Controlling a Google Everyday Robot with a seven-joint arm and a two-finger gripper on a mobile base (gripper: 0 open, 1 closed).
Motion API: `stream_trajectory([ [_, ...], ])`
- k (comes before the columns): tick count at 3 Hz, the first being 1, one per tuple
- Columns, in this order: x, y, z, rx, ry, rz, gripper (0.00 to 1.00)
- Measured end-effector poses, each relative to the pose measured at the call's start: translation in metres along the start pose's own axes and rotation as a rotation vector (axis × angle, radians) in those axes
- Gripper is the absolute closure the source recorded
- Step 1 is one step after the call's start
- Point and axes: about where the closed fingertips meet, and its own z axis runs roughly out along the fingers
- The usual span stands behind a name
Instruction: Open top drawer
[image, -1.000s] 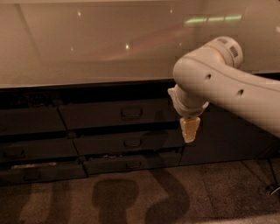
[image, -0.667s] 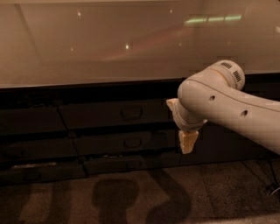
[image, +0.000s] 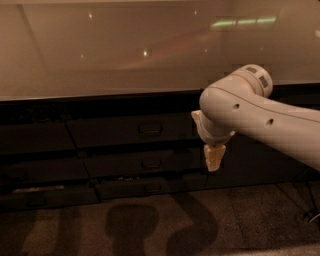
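The top drawer (image: 115, 131) is the widest dark grey front, just under the counter's edge, with a small loop handle (image: 150, 129) at its centre. It looks shut, with no inner floor showing. My gripper (image: 214, 159) hangs pointing down from the white arm (image: 250, 112), to the right of the drawer stack. It is level with the second drawer, apart from the top drawer's handle and lower than it. It holds nothing that I can see.
Two shorter dark drawer fronts (image: 145, 163) (image: 150, 188) sit below the top one. A pale glossy counter (image: 125, 50) runs above. More dark cabinet fronts (image: 35, 145) stand at the left. Brown carpet floor (image: 150, 225) lies in front, with the arm's shadow on it.
The arm and gripper have dropped a little lower beside the drawers. The drawers have not moved.
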Motion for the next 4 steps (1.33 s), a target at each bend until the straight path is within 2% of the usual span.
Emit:
stream_trajectory([
  [1,0.032,-0.042,0.037,-0.002,0.049,0.028,0.0],
  [2,0.032,-0.042,0.037,-0.002,0.049,0.028,0.0],
  [3,0.051,-0.037,0.077,-0.071,0.068,0.04,0.0],
  [4,0.051,-0.037,0.077,-0.072,0.068,0.04,0.0],
])
